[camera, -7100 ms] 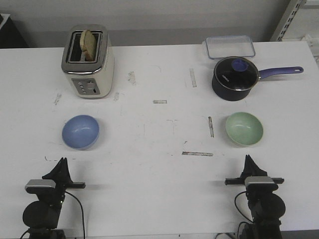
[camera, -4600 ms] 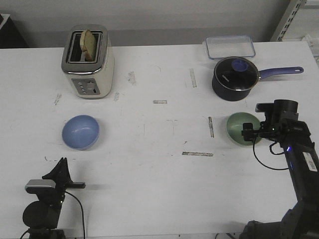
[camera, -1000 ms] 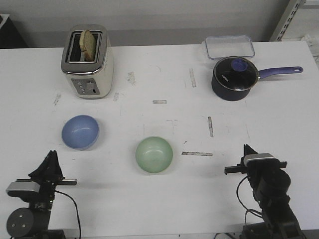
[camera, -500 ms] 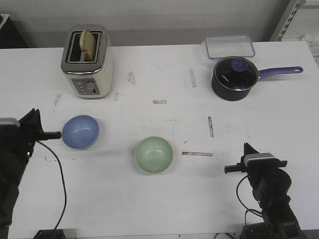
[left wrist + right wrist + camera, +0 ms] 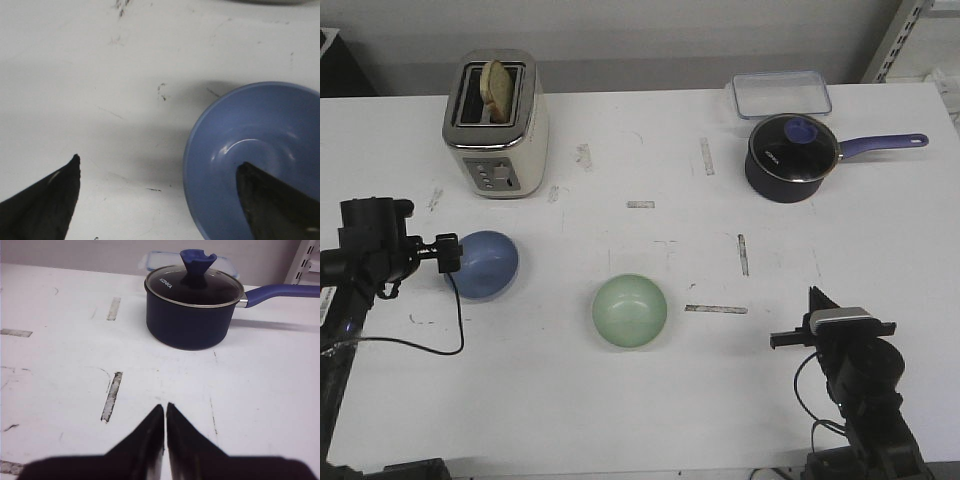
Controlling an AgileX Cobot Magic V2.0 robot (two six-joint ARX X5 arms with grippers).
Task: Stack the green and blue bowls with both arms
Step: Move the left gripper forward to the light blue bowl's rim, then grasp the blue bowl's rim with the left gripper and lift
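The blue bowl (image 5: 486,264) sits on the white table at the left. My left gripper (image 5: 450,255) is open well above its left rim. In the left wrist view (image 5: 158,167) one finger is over the inside of the blue bowl (image 5: 240,140) and the other is outside it over the table. The green bowl (image 5: 630,311) sits upright near the table's middle front, apart from both grippers. My right gripper (image 5: 817,300) rests at the front right, shut and empty; the right wrist view (image 5: 166,407) shows its fingers pressed together.
A cream toaster (image 5: 497,124) with a slice of bread stands at the back left. A dark blue lidded saucepan (image 5: 792,157) with a long handle and a clear container (image 5: 779,94) stand at the back right; the saucepan also shows in the right wrist view (image 5: 192,312).
My left arm has moved forward and slightly up to above the blue bowl's left rim, with one finger now over the bowl. The green bowl and right arm have not moved in the last second.
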